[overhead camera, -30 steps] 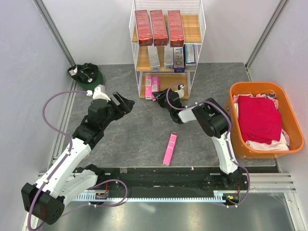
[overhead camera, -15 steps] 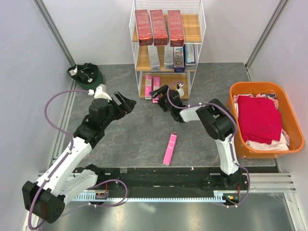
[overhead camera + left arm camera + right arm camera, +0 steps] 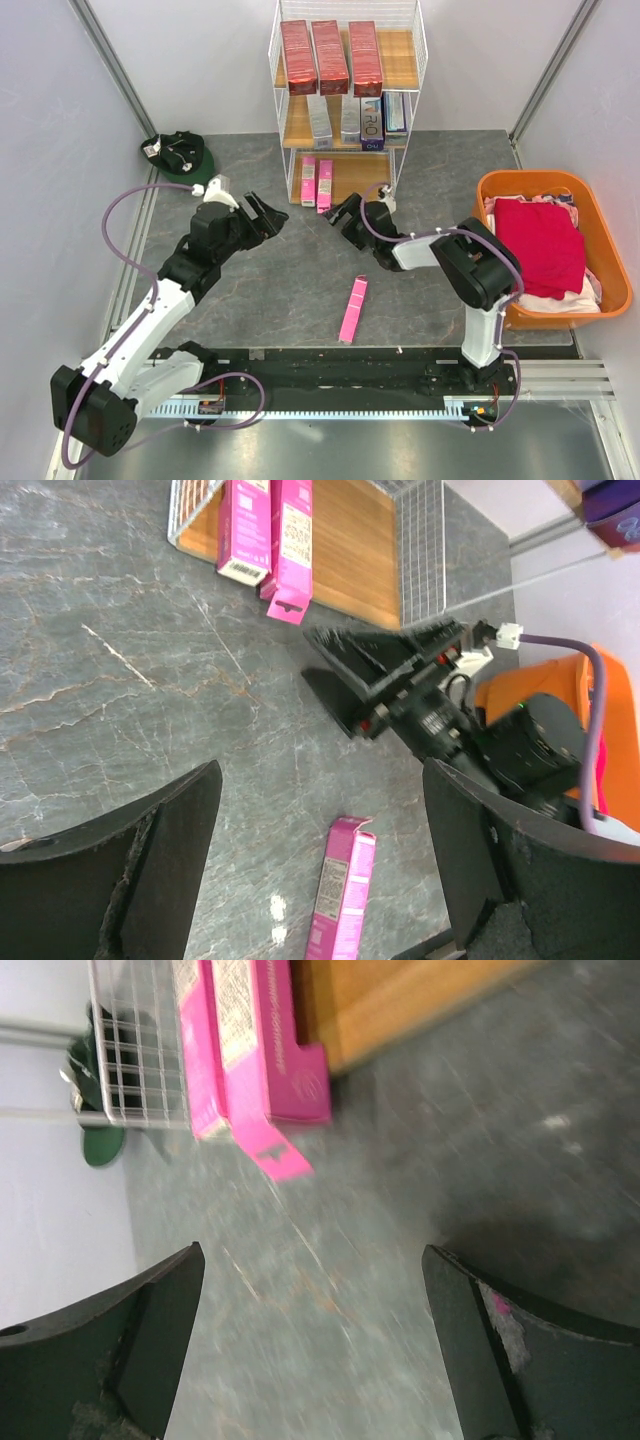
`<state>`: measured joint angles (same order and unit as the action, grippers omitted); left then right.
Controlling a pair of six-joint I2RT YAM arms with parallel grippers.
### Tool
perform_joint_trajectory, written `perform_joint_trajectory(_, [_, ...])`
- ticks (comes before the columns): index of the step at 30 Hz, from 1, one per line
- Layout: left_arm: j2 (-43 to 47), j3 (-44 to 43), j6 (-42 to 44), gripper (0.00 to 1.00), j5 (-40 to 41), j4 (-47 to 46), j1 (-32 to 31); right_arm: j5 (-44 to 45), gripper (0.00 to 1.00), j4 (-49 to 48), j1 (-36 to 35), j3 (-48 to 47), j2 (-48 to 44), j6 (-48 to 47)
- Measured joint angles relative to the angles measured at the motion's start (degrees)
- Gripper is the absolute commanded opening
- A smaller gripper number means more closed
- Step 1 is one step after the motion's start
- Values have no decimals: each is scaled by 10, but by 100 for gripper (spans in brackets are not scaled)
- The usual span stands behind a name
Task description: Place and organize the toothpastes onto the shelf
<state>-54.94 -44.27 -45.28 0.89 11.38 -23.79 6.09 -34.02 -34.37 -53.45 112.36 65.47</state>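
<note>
left gripper (image 3: pixel 264 212) spread wide, holding nothing, left of shelf (image 3: pixel 400 62) | two pink toothpastes (image 3: pixel 315 182) on its bottom board | right gripper (image 3: pixel 343 220) spread wide, holding nothing, just near of them | one pink toothpaste (image 3: pixel 352 309) flat on surface (image 3: pixel 280 290), near centre

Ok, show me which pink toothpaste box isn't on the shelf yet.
The pink box lying alone on the table; the other two sit on the shelf's bottom board.

Grey veined tabletop (image 3: pixel 300 290), plain pale walls (image 3: pixel 200 60)
</note>
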Motion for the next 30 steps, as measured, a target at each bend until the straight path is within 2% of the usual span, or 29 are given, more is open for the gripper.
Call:
perform_joint_trajectory(6, [-29,-4,31,88,-41,-10,0,-24,98,26,0,84,-102,-39])
perform_joint_trajectory(11, [-50,-11,56,88,-78,-12,1,-24,98,73,0,126,-222,-87])
perform_joint_trajectory(22, [-89,-14,78,88,-141,-25,-5,64,98,243,8,154,-512,-217])
perform_joint_trajectory(23, [-93,-14,79,89,-140,-25,-9,71,98,254,9,154,-530,-224])
perform_joint_trajectory(24, [-96,-14,80,94,-136,-25,-18,81,97,271,11,155,-553,-234])
perform_joint_trajectory(30, [-157,-34,88,96,-83,-13,-123,116,97,327,17,155,-605,-264])
